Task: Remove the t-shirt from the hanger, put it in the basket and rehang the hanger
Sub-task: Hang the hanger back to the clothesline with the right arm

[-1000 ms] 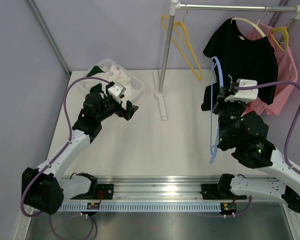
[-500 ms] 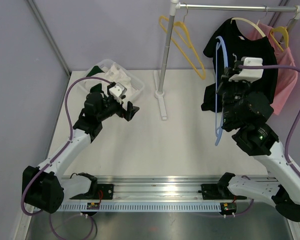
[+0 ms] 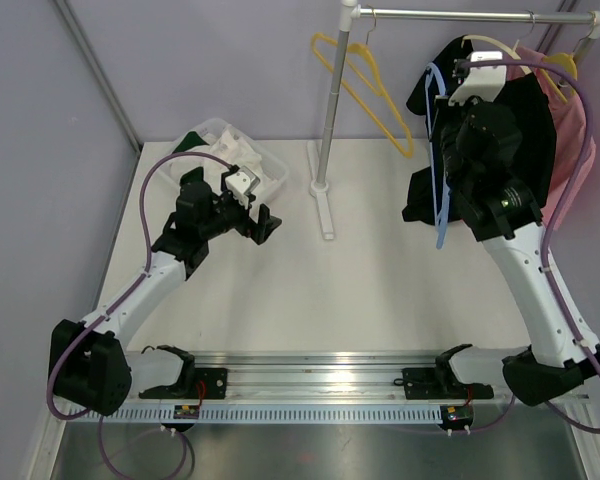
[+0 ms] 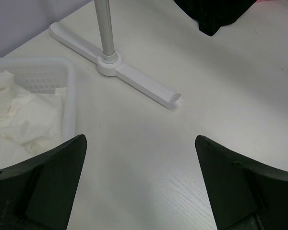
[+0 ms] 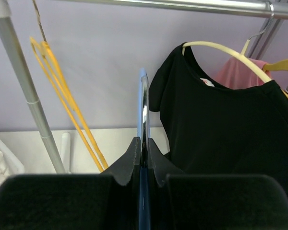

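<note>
No legible text or markings

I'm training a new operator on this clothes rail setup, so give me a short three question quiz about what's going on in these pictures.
1. What colour is the hanger carrying the black t-shirt on the rail?
2. True or false: the left gripper is shut on a garment.
3. The right gripper grips: A the blue hanger; B a yellow hanger; C the black t-shirt.

Key: 1 cream; 2 false, it is open and empty over the table; 3 A.
</note>
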You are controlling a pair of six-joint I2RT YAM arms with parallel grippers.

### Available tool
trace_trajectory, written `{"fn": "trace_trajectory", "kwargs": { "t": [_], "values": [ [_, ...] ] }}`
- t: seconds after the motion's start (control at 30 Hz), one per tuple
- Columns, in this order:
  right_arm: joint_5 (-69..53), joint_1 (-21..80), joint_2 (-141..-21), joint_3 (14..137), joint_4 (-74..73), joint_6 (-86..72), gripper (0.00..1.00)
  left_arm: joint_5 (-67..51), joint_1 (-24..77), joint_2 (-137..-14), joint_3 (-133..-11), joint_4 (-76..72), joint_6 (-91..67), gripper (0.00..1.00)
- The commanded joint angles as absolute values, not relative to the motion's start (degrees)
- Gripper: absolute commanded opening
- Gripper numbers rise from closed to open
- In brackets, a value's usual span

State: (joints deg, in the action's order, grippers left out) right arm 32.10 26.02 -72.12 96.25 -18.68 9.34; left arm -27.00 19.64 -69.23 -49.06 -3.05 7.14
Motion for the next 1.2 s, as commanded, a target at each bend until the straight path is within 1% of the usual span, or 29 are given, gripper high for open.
{"fn": "trace_trajectory", "kwargs": {
  "t": [0.0,0.07,0.17,0.33,0.57,0.7,0.87,1.03,1.17],
  "values": [
    [17.71,21.19,-74.78,102.3,-21.96,5.46,0.0,-29.0,19.95,-69.35,-51.68,-4.83,7.82,0.99],
    [14.69,18.03,-76.19,104.05,-22.24,5.01,0.0,-29.44,19.95,-69.26,-51.68,-4.66,7.82,0.99],
    [6.01,14.34,-78.57,105.46,-21.1,2.56,0.0,-29.36,19.95,-69.08,-51.68,-4.48,7.91,0.99],
    [1.94,14.06,-80.59,107.05,-21.09,0.36,0.0,-30.23,20.04,-69.87,-51.59,-4.83,7.82,0.99],
    [-2.81,13.97,-78.84,108.11,-24.96,-4.74,0.0,-31.38,20.39,-71.98,-52.56,-3.87,7.65,0.99],
    [-0.36,14.06,-77.17,106.61,-24.7,-4.66,0.0,-31.2,20.48,-72.25,-52.82,-3.6,7.73,0.99],
    [8.43,14.06,-79.61,109.06,-26.54,-3.26,0.0,-31.2,20.57,-71.54,-52.65,-3.52,7.73,0.99],
    [9.93,13.98,-83.49,112.49,-26.99,-1.67,0.0,-31.29,20.65,-71.54,-52.73,-3.34,7.65,0.99],
    [8.0,14.06,-86.21,112.06,-21.11,1.48,0.0,-31.55,20.74,-71.46,-53.43,-2.81,7.65,0.99]
  ]
}}
